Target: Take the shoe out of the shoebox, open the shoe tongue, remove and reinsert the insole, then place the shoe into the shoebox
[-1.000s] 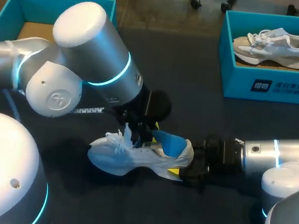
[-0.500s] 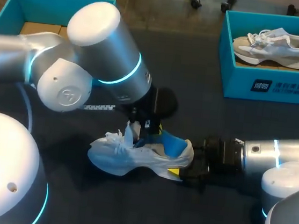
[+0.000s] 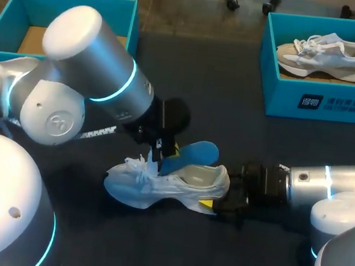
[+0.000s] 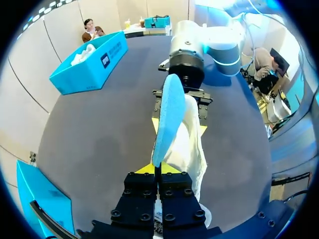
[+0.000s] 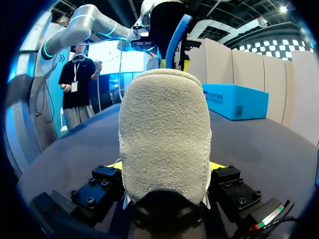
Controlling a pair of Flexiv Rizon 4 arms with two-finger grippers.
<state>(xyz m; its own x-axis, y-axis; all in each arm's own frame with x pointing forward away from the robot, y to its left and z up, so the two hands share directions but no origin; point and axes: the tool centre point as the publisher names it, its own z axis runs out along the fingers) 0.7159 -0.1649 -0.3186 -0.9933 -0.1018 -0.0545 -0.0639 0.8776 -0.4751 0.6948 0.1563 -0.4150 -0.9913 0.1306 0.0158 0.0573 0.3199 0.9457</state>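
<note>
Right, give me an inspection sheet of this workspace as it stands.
Surface: dark table.
Job's things: white shoe rests mid-table, opening upward; blue insole is held above that opening; left box shows only its cardboard floor.
Clutter: right box at the far right holds a second shoe.
Hands: left hand shut on the insole's end; right hand shut on the white shoe's heel.
Cables: pale striped strip under the left arm; cannot tell whether it is a cable.
Surroundings: people and walls beyond the table.
</note>
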